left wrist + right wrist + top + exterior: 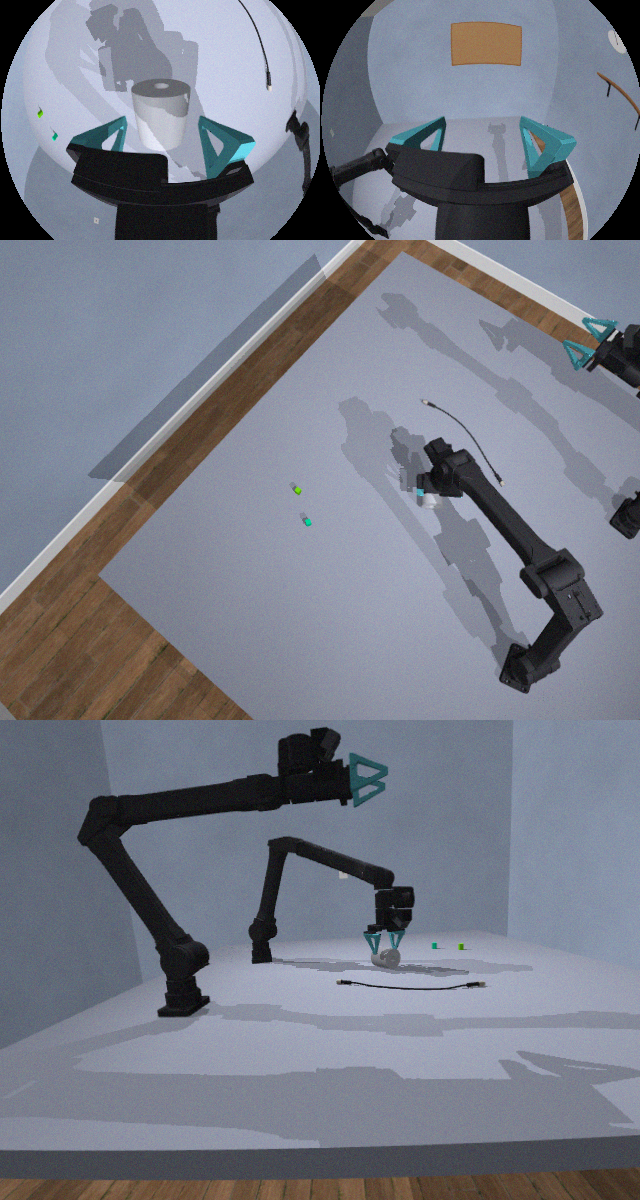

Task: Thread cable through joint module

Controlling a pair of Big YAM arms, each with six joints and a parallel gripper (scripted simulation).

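The joint module (430, 501) (381, 959) (159, 125), a pale cylinder with a grey end face and a central hole, lies on its side on the table. My left gripper (385, 950) (162, 119) points down over it, open, with a finger at either side and its tips around the module's upper part. Contact cannot be told. The black cable (468, 432) (413, 988) (259, 31) lies in a shallow curve on the table, outside the module, off its holed end. Which cable end is the plug is too small to tell. My right gripper (574, 330) (386, 778) (482, 120) is open, empty and high above the table.
A lime block (297, 490) (461, 946) (40, 114) and a teal block (308, 522) (434, 945) (55, 136) stand away from the module, on the side opposite the cable. The left arm's forearm passes close beside the cable in the top view.
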